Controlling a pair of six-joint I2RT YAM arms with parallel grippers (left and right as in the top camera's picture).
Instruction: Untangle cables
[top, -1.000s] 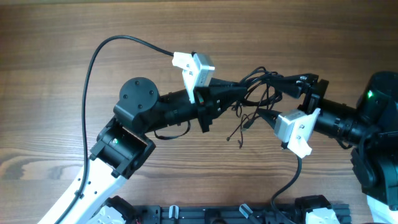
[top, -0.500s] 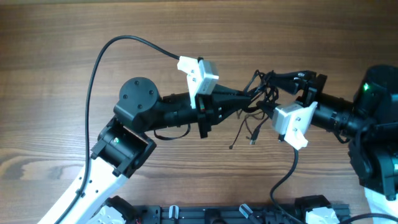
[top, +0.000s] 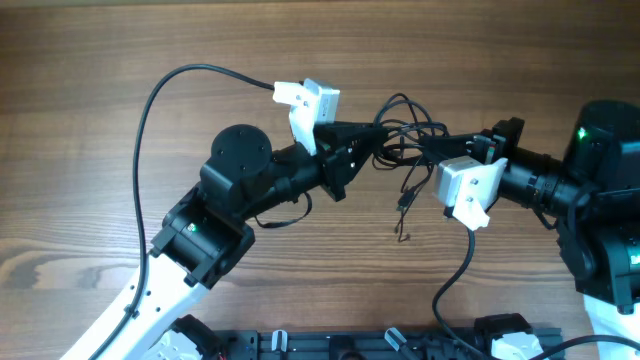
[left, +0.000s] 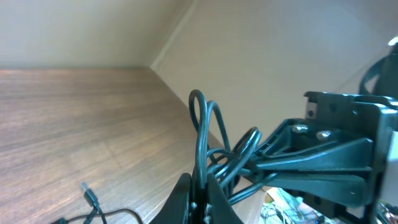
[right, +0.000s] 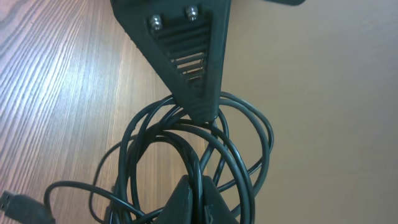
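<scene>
The cables (top: 405, 122) are a knot of thin black cords hanging in the air between my two grippers. My left gripper (top: 383, 142) comes in from the left and is shut on one strand. My right gripper (top: 447, 143) comes in from the right and is shut on another. Two loose ends with small plugs (top: 404, 200) dangle below the bundle. In the left wrist view the cable loops (left: 204, 124) rise from my shut left gripper (left: 200, 186), with the right gripper (left: 323, 163) just beyond. In the right wrist view the loops (right: 186, 140) hang between my right gripper (right: 198, 186) and the left finger (right: 186, 56).
The wooden table (top: 120, 60) lies under both arms. A thick black robot cable (top: 150, 100) arcs from the left wrist's white camera mount (top: 308, 103). The right wrist's white mount (top: 466, 190) sits below that arm. A black rail (top: 350, 345) runs along the front edge.
My right gripper has closed on a cable strand. Both grippers have shifted toward the far side of the table, and the bundle now hangs loosely between them.
</scene>
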